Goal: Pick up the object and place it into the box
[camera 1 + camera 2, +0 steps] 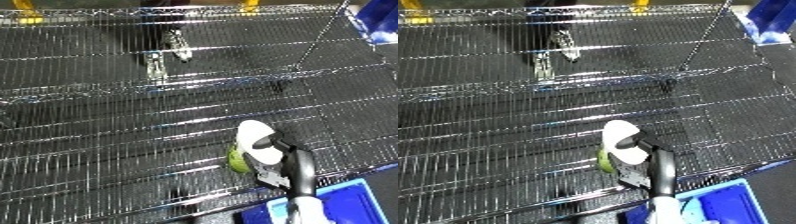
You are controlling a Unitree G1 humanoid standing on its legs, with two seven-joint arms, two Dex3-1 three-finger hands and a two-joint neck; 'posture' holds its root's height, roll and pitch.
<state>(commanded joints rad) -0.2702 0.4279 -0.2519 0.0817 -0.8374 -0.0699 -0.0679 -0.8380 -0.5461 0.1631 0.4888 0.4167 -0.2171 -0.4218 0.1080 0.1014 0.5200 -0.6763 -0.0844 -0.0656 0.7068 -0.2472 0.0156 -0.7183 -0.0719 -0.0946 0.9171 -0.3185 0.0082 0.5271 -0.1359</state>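
1. One hand is showing: the right hand (282, 162), black, is coming in from the near right edge over the wire shelf (107, 130). The left hand is appearing in neither view.
2. One object (251, 137) is showing, white on top with a yellow-green part on its lower left. It is held in the air above the near right of the shelf, right at the hand.
3. The right hand is lying against the object's near right side, with dark fingers (631, 144) curling onto the white part, so it looks to be gripping the object. How far the fingers are wrapping round is hard to make out.
4. One blue bin (351, 197) is peeking in at the near right corner, below the shelf's front edge. Most of it is cut off by the view's edge.
5. A second blue thing (776, 20) is sitting at the far right corner, also cut off; what it is cannot be told.
6. A person's two feet in shoes are showing through the far left part of the shelf.
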